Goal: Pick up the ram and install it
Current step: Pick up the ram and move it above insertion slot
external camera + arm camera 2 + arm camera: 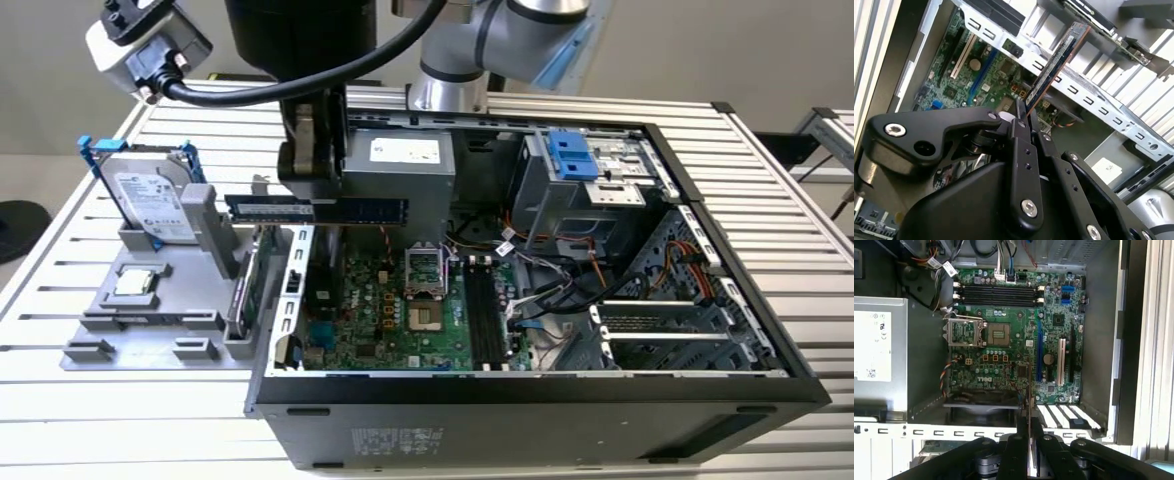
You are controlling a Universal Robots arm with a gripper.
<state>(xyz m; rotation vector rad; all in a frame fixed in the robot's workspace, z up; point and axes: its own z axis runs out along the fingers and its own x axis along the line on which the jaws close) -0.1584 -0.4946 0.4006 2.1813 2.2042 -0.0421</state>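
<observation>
A slotted metal table (801, 200) carries an open computer case (534, 420) lying on its side. Inside it are a grey power supply (400, 165), a green motherboard (387, 320) and, on that board, a row of black memory slots (483, 320), which look empty in the first wrist view (996, 294). Beside the case, on the exterior view's left, a grey parts holder (147, 330) keeps a hard drive (140, 195) upright and a small square processor chip (134, 283) lying flat.

The ram (367, 209) is off the holder and in the air, its long edge about level. It hangs over the case wall nearest the holder, well above the motherboard and apart from the slots. The gripper (320, 195) has it. In the second wrist view the black fingers (1021, 165) are drawn narrow and pinch the stick's two flat faces, and the ram (1056, 67) runs out past the gripper (1022, 120) as a thin blade.

By its look the stick is light and stiff. It is also thin and probably fragile, so twisting or side load could crack it. The flat faces are the sound place to grip, near mid-length so it does not tip, and away from the contact edge.
</observation>
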